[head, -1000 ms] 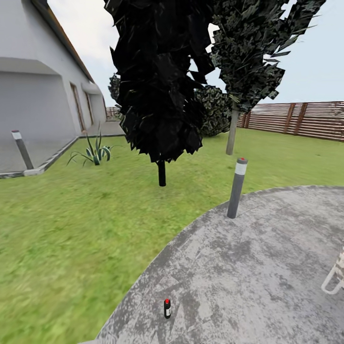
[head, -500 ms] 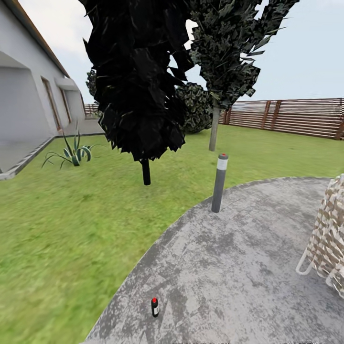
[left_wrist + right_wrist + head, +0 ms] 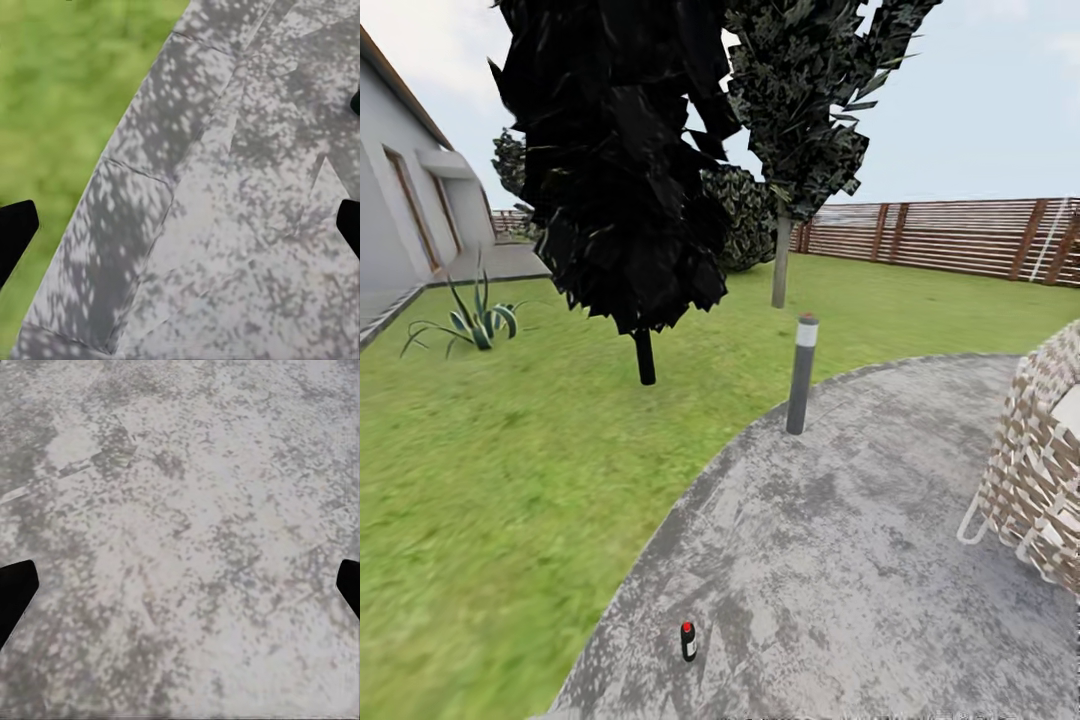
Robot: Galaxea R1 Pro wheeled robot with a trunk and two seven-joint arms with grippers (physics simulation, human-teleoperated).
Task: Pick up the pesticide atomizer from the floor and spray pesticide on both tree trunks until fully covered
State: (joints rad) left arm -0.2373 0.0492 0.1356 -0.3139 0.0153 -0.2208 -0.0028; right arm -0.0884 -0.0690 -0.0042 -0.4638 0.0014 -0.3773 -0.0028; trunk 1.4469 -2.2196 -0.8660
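Approach phase, by my reading: the spray bottle stands upright on the grey paved patch, low in the head view, close to the curved edge where paving meets lawn. It reads as a small dark bottle with a pale band and a red top; too small to make out a trigger.

Left gripper: dark fingertips sit at opposite borders of its wrist view, so the jaws stand spread wide with nothing between them. Beneath it, paving with grass along one side. Right gripper: the same wide spread, empty, over bare paving.

Other features in the head view:
- black narrow tree on a thin dark stem, likely one of the two to spray
- grey bollard at the paving rim
- wicker chair at the right edge
- pale-trunked tree farther back by the slat fence, possibly one to spray; cannot confirm from here

Doing this step well, as I judge it: close in on the bottle slowly and stop short so the base does not knock it. Bring the bottle between one arm's fingers in its wrist view before descending. Grip the body, not the head, keeping it upright; a side nudge would likely topple it. Keep clear of the chair when turning.
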